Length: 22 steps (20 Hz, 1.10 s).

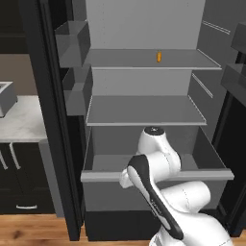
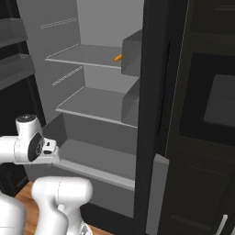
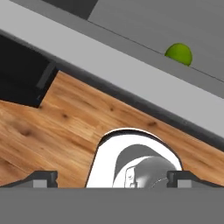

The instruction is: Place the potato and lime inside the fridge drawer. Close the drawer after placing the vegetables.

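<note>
The fridge drawer [image 1: 158, 175] stands pulled open at the bottom of the open fridge; it is a wide light-grey box, also seen from the right [image 2: 98, 176]. In the hand view its flat front rim [image 3: 109, 65] runs slantwise across the picture. The lime [image 3: 178, 54], a smooth yellow-green ball, lies inside the drawer just behind that rim. My gripper [image 3: 113, 179] looks down from above the drawer's front, open, its two dark fingertips [image 3: 43, 178] far apart with nothing between them. The potato is out of view. My white arm [image 1: 153, 168] covers the middle of the drawer.
A small orange thing [image 1: 158, 57] lies on the top shelf, also seen from the right [image 2: 118, 58]. Grey door bins [image 1: 72, 43] hang on the left door. A marble counter [image 1: 21, 120] over black cabinets stands at the left. Wooden floor [image 3: 65, 127] lies below the drawer.
</note>
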### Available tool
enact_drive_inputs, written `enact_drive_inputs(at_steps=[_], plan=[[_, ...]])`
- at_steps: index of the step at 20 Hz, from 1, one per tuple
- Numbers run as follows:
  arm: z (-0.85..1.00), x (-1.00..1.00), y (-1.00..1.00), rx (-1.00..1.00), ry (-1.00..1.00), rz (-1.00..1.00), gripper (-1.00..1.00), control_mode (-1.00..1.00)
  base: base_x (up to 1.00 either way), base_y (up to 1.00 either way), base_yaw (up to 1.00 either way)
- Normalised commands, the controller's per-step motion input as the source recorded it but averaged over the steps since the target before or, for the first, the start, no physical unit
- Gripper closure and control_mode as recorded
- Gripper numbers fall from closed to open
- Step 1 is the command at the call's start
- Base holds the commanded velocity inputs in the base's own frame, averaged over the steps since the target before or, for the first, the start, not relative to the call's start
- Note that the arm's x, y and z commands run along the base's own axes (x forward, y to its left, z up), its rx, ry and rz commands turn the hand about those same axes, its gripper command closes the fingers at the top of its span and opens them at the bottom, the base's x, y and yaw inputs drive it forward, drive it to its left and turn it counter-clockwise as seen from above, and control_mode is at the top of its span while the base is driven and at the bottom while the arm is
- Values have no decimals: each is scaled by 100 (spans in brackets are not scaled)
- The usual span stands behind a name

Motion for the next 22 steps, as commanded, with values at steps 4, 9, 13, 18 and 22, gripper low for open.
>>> enact_drive_inputs(at_steps=[4,9,13,18,22], plan=[[-99,17,51,-2,2,0,-100,-100,0,0,0],[-95,74,11,0,-3,1,-100,-100,0,0,0],[-52,100,0,0,-5,1,-100,-100,0,0,0],[-3,100,0,0,-3,0,-100,-100,0,0,0],[3,100,-11,0,0,2,-100,-100,0,0,0]])
